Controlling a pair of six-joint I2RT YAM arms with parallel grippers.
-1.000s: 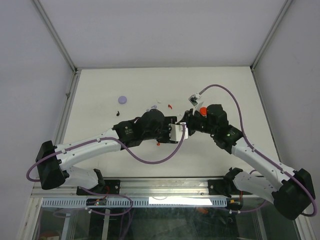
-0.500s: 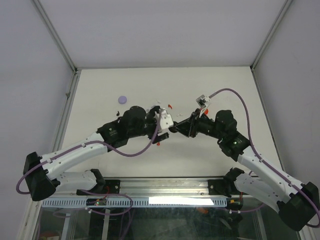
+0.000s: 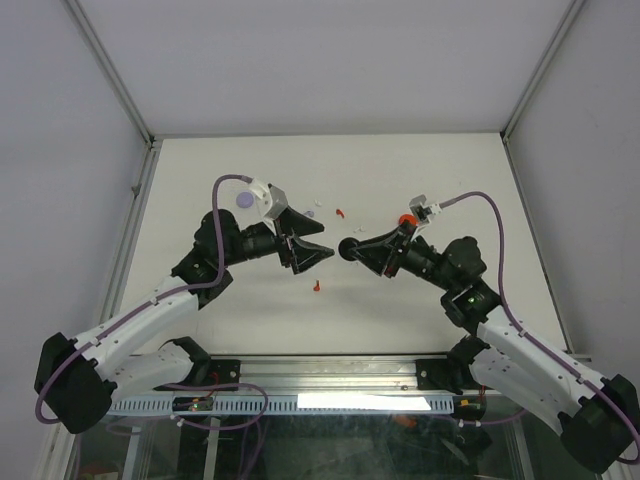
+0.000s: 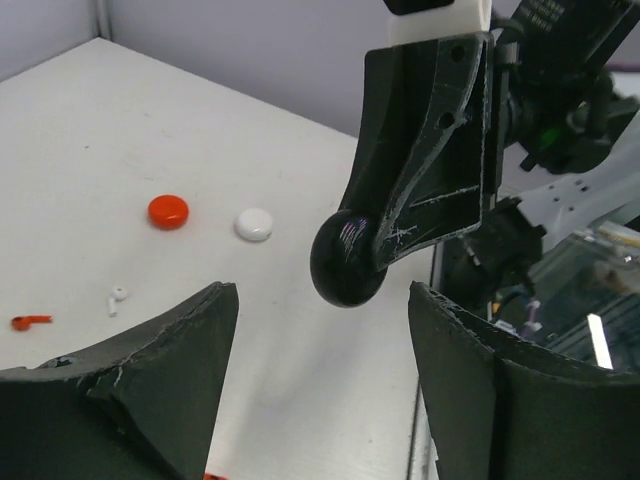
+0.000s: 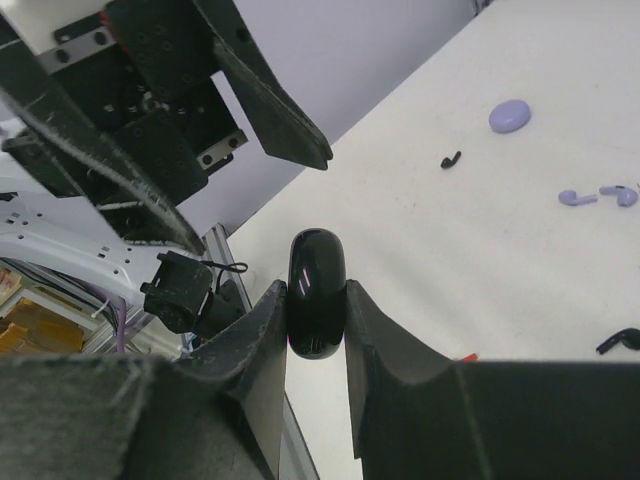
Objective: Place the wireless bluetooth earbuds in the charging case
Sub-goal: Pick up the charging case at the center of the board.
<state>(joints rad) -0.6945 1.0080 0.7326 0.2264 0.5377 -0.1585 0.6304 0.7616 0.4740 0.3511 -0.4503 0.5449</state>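
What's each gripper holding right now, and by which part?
The right gripper pinches the black charging case across its two broad faces, part of it sticking out past the fingertips. The left gripper is open and empty.

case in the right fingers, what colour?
Glossy black; the case shows best in the right wrist view.

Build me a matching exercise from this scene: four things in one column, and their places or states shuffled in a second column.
Column one:
1. black case
2. lavender case
3. red case
4. left tool

Column two:
A. open, holding nothing
B. on the table beside the white case
C. clamped in the right tool
D. on the table near a black earbud

Pairs: 1-C, 2-D, 3-B, 4-A
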